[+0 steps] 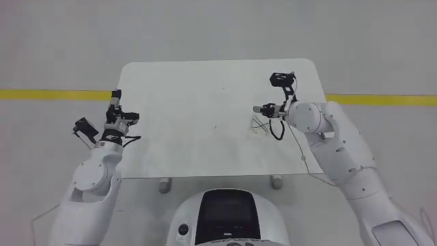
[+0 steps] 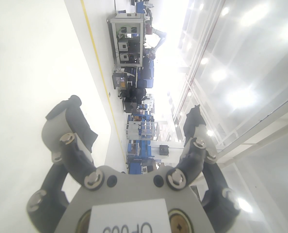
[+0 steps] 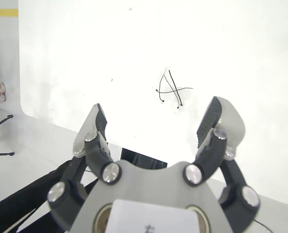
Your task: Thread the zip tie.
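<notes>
Thin zip ties lie crossed on the counter, right of middle in the top view, near the spread right hand; it may pinch two together. The left hand is spread too.
</notes>
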Controlling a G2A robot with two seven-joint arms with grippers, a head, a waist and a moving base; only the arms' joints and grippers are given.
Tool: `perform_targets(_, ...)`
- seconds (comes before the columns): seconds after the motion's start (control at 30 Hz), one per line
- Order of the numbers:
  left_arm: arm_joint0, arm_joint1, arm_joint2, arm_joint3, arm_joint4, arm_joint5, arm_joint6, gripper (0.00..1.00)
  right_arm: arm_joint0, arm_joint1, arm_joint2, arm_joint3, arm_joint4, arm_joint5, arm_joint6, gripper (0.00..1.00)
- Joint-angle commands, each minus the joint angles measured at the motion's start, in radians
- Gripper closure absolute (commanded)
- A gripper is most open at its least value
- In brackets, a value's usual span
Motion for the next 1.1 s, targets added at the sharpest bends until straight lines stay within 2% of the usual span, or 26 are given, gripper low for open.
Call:
perform_targets(0.0,0.0,0.0,0.0,0.0,0.0,0.0,0.0,0.0,-0.001,0.0,0.0,-0.001,0.001,0.0,-0.002,0.0)
perform_targets(0.1,0.0,0.0,0.0,0.0,0.0,0.0,0.0,0.0,-0.001,0.0,0.0,-0.001,0.001,0.0,-0.002,0.0)
perform_targets(0.2,0.0,0.0,0.0,0.0,0.0,0.0,0.0,0.0,0.0,-0.001,-0.009,-0.004,0.017,-0.052,-0.01,0.0)
perform_targets(0.3,0.0,0.0,0.0,0.0,0.0,0.0,0.0,0.0,0.046,-0.007,-0.037,0.014,-0.004,-0.048,0.017,0.0)
perform_targets(0.5,0.0,0.0,0.0,0.0,0.0,0.0,0.0,0.0,0.158,-0.032,-0.138,0.118,-0.022,-0.061,0.087,0.0)
perform_targets(0.67,0.0,0.0,0.0,0.0,0.0,0.0,0.0,0.0,0.259,-0.074,-0.254,0.288,0.001,-0.071,0.099,0.0)
perform_targets(0.8,0.0,0.0,0.0,0.0,0.0,0.0,0.0,0.0,0.307,-0.104,-0.309,0.404,0.031,-0.069,0.08,0.0)
perform_targets(1.07,0.0,0.0,0.0,0.0,0.0,0.0,0.0,0.0,0.31,-0.106,-0.311,0.411,0.032,-0.066,0.068,0.0)
